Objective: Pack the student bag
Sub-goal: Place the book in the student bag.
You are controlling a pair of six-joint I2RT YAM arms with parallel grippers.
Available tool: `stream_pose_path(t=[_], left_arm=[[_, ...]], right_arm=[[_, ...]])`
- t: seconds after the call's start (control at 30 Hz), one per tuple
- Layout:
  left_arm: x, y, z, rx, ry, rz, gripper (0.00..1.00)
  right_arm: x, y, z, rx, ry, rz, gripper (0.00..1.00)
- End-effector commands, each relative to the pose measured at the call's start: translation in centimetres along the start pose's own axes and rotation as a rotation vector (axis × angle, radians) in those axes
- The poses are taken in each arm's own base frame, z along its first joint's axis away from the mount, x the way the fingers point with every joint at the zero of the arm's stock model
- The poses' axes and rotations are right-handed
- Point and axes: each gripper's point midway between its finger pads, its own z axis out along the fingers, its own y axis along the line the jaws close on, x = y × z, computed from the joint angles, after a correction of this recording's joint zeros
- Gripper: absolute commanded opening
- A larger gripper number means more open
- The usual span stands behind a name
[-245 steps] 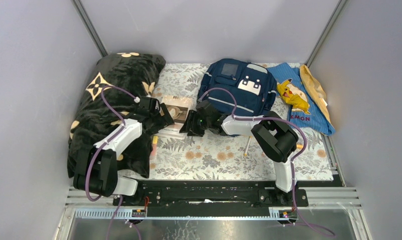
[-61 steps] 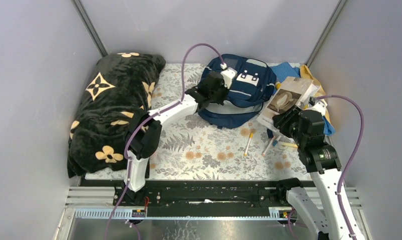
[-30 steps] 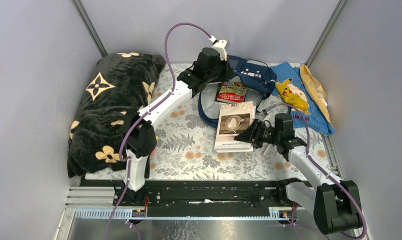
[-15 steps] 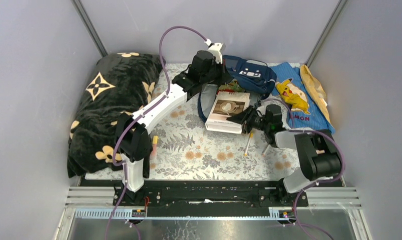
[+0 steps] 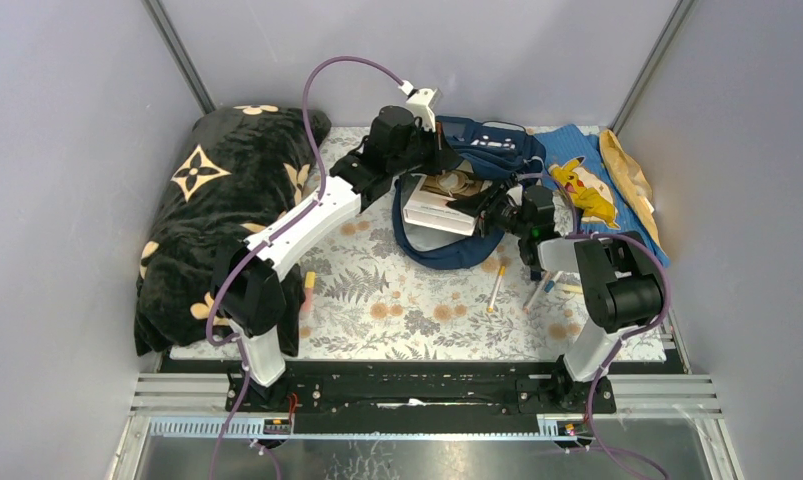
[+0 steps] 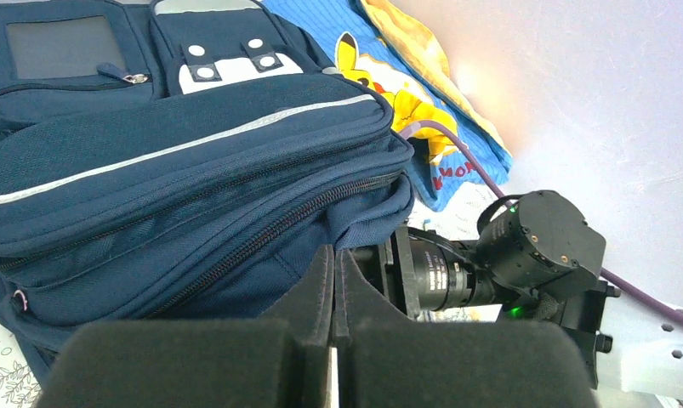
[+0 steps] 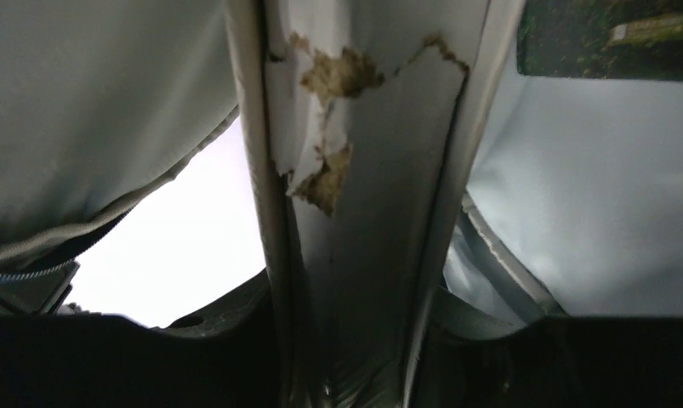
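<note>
Floral table cover [image 5: 417,310] under the student bag [image 6: 193,170] at its far side, left gripper [image 6: 332,285] pinched shut on the bag's raised flap, right gripper [image 5: 495,208] clamped on a worn book [image 5: 435,203] half inside the bag's mouth: push level and deep, clear of the zipper, before releasing.

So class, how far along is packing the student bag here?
Done: the student bag is open, with a green-covered item inside. In hand: left gripper holds its top up; right gripper holds a white book partway in. Left: pens on the table.
</note>
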Motion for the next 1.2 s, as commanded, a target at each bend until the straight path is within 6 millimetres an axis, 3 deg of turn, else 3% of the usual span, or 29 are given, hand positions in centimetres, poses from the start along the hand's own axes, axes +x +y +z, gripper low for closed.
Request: stream_pose_path(t=[0.0,0.1,0.2,0.3,0.5,0.53,0.6,0.7,0.73,0.97,1.17], left_arm=[[-6.6,-5.4,-2.9,0.168,-0.194,0.035,0.00],[-6.7,-5.8,-3.5,0.181,-0.201,0.034,0.00],[-6.6,-6.3,-4.2,0.207,-0.202,0.031,0.00],[-6.5,-6.6,-4.4,0.219,-0.198,0.023,0.00],[-6.7,-6.7,-5.4,0.220,-0.224,0.029,0.00],[-6.8,-6.8,-5.7,0.221,-0.232,0.033,0.00],[-6.7,-6.7,-6.0,0.215,-0.236,0.034,0.00],[-6.2,-6.3,-5.7,0.205,-0.220,0.033,0.00],[-5.9,-6.1,-5.4,0.202,-0.210,0.029,0.00],[-4.8,-5.7,-4.4,0.212,-0.180,0.008,0.00],[-4.8,-5.8,-4.3,0.221,-0.184,-0.001,0.00]], right_arm=[[-3.2,2.8,1.4,-0.026,-0.112,-0.104,0.29],[-5.0,1.2,2.6,0.050,-0.153,-0.076,0.29],[-6.8,1.1,4.3,0.081,-0.168,-0.088,0.29],[-8.9,-0.6,6.1,0.153,-0.181,-0.057,0.35],[-11.1,-2.1,6.7,0.184,-0.247,-0.018,0.34],[-11.3,-2.4,6.7,0.212,-0.249,-0.033,0.36],[-11.5,-2.5,6.8,0.243,-0.243,-0.057,0.59],[-11.3,-2.1,6.3,0.279,-0.228,-0.100,0.94],[-11.1,-1.9,6.0,0.293,-0.226,-0.117,0.99],[-8.8,-2.5,1.8,0.389,-0.241,-0.220,1.00],[-5.6,-1.2,1.5,0.200,-0.165,-0.188,0.93]])
